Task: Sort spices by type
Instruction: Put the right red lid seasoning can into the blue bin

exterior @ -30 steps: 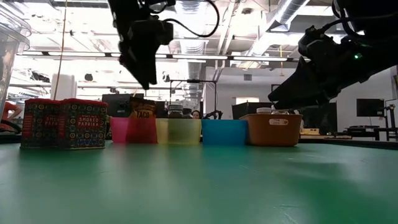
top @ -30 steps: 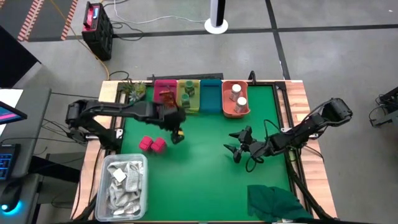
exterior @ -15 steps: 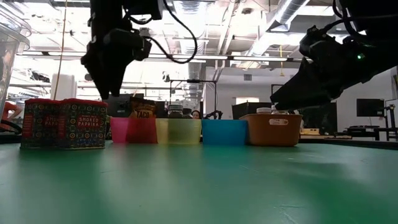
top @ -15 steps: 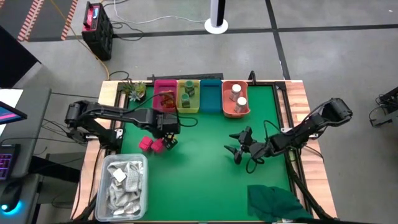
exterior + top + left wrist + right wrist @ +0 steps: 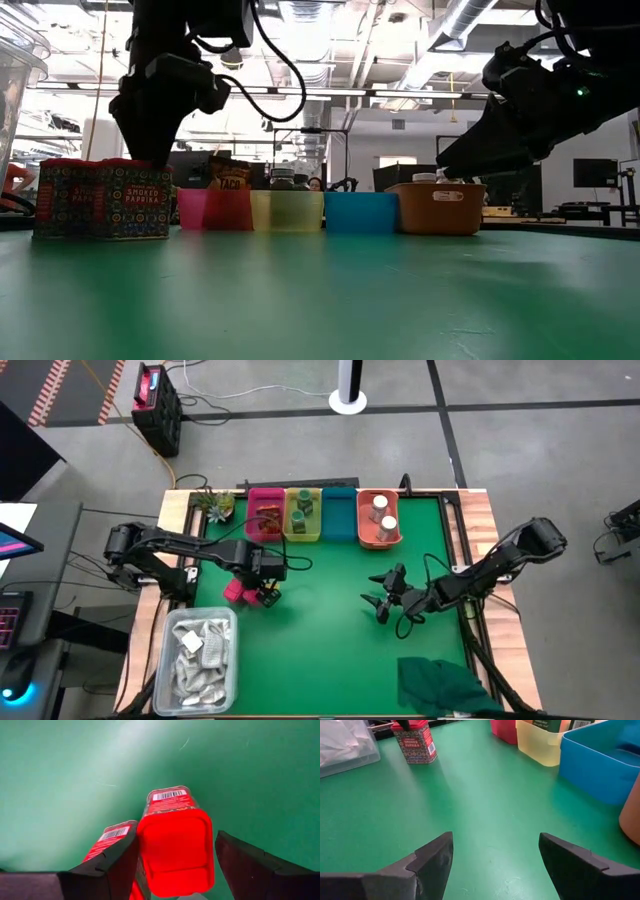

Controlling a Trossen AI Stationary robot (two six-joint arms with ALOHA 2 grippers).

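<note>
Left gripper [image 5: 262,586] down over the two pink cube packets [image 5: 243,593] near the desk's left edge, just ahead of the clear plastic tub [image 5: 199,657]; fingers [image 5: 107,865] spread wide, straddling the nearer packet [image 5: 175,842], its red top filling the gap between them, not yet pinched; second packet [image 5: 112,840] just beside it, outside one finger; in the low view both packets [image 5: 102,198] standing upright side by side on the green mat [image 5: 330,630], gripper directly above. Moved there within the last second: earlier higher and further toward the desk's middle, near the pink bin [image 5: 264,516]; packets unmoved. Along the far edge, pink, yellow [image 5: 303,513], blue [image 5: 340,512] and orange [image 5: 379,518] bins in a row; green round jars in the yellow one, white-capped jars in the orange one. Right gripper [image 5: 382,600] hovering over the mat's right half, fingers [image 5: 432,857] spread, holding nothing, unchanged.
</note>
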